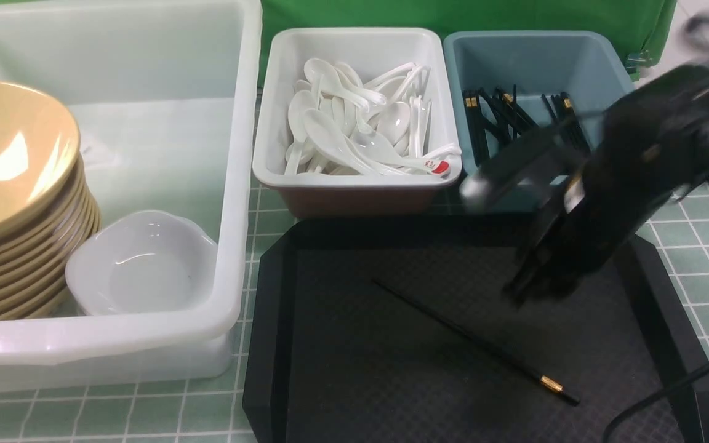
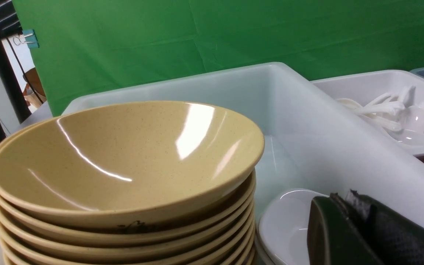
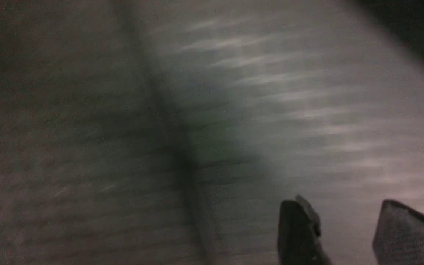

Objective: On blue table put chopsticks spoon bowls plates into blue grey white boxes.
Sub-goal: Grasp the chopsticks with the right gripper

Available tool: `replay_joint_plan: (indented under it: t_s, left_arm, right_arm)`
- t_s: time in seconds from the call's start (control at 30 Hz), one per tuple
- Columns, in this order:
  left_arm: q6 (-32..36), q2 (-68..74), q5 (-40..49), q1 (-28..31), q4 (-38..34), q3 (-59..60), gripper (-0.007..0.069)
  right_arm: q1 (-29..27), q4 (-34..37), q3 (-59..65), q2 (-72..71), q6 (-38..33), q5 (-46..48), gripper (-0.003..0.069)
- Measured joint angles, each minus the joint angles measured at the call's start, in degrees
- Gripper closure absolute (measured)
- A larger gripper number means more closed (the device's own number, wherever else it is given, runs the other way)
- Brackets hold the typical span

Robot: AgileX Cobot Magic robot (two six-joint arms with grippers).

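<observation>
Your left gripper (image 2: pixel 348 221), jaws pressed together on nothing, sits beside the bowls (image 1: pixel 16 184), which are stacked at 9 o'clock in the large translucent box (image 1: pixel 240 184) with the plates (image 1: pixel 139 264) touching them. At 12 o'clock, white box (image 1: pixel 354 178): spoons (image 1: pixel 354 123). At 1 o'clock, blue-grey box (image 1: pixel 539 55): chopsticks (image 1: pixel 496 117). At 5 o'clock, black tray (image 1: pixel 268 307): one loose chopstick (image 1: pixel 471 338). Over the tray, your right gripper (image 3: pixel 348 235), blurred, jaws apart, holding nothing.
</observation>
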Motion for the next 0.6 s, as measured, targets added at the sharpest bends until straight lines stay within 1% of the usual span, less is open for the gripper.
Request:
replay_joint_plan:
  t_s: [0.13,0.3,0.53,0.6]
  left_arm:
    - [0.0,0.0,0.0,0.0,0.0,0.05,0.0623]
    - [0.0,0.0,0.0,0.0,0.0,0.05,0.0623]
    - [0.0,0.0,0.0,0.0,0.0,0.05,0.0623]
    - [0.0,0.0,0.0,0.0,0.0,0.05,0.0623]
  right_arm:
    - [4.5,0.44,0.19,3.99,-1.57,1.04,0.0336]
    - [5.63,1.42,0.19,7.58,-2.28,0.86,0.0378]
    - [5.63,3.23,-0.09,9.45,-3.35,1.76,0.0545]
    - [5.63,3.83,-0.09,8.88,-4.39,1.76,0.0575]
